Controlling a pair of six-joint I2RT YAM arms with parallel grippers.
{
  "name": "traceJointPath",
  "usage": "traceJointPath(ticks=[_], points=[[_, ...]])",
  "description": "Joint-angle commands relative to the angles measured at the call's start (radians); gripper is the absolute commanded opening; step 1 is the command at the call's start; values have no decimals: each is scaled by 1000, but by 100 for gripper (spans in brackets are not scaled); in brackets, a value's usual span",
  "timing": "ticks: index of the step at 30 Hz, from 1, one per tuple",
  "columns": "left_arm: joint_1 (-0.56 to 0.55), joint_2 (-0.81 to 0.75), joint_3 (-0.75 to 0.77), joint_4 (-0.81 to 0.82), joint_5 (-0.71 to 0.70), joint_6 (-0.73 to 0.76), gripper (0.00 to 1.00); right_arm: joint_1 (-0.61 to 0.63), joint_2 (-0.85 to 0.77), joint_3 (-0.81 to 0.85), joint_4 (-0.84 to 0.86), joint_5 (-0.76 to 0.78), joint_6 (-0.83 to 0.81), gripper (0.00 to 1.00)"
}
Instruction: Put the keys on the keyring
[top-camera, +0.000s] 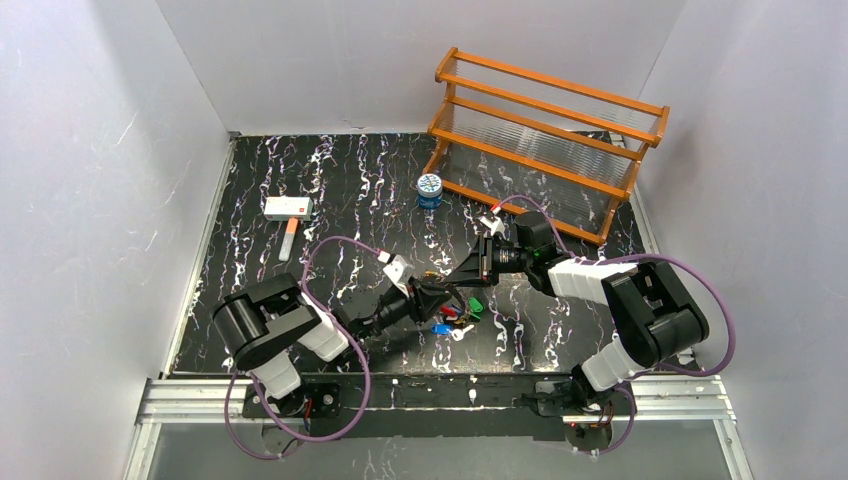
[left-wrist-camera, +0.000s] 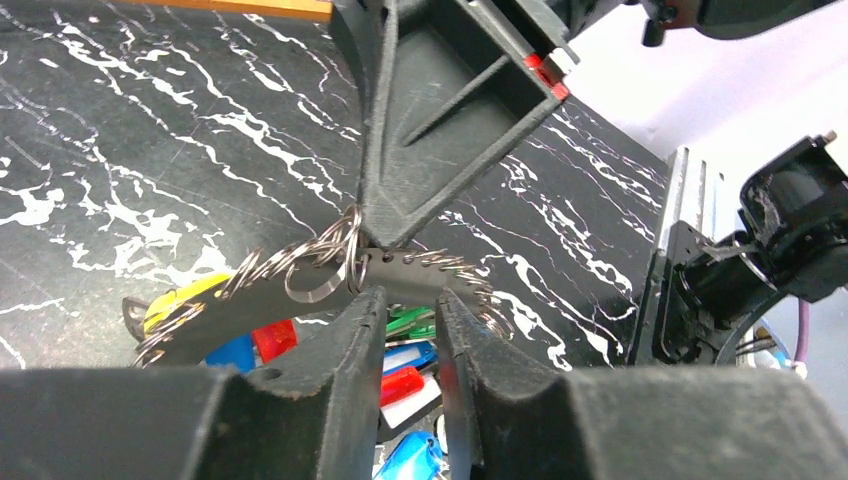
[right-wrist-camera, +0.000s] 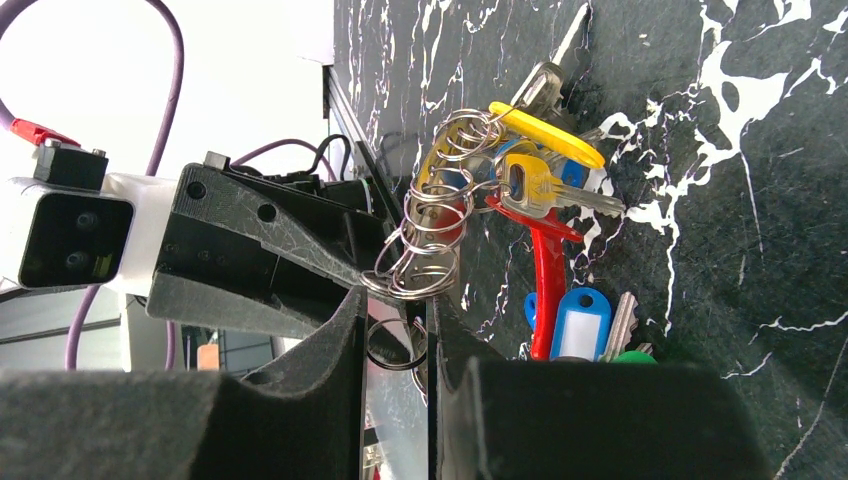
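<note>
It is looking mostly done: coloured keys are dangling by small rings from the keyring, held just above the surface between the arms. The right gripper is pinching the keyring. The left gripper is showing jaws slightly apart at it, and I cannot tell if it is gripping. The keys are pointing down, and the band is running from one gripper to the other.

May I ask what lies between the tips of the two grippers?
The keyring, strung with small split rings, crosses between left gripper and right gripper, seen in the left wrist view.
</note>
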Motion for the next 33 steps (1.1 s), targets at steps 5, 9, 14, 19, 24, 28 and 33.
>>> traceJointPath(ticks=[5,9,14,19,24,28,33], points=[[-6,16,9,246,-160,-27,14,-3,-31,39,49,-40,16,1],[-6,10,9,247,-182,-25,20,-3,-31,38,49,-43,17,1],[-6,3,17,246,-188,-11,23,-3,-33,39,52,-46,18,1],[-6,-4,21,246,-161,14,11,-2,-33,35,55,-45,18,1],[-6,-22,21,246,-101,29,0,-3,-33,34,56,-43,18,1],[-6,-39,7,246,-78,27,0,-4,-33,34,61,-41,18,1],[-6,-70,-20,246,-47,41,0,-3,-36,37,66,-41,21,1]])
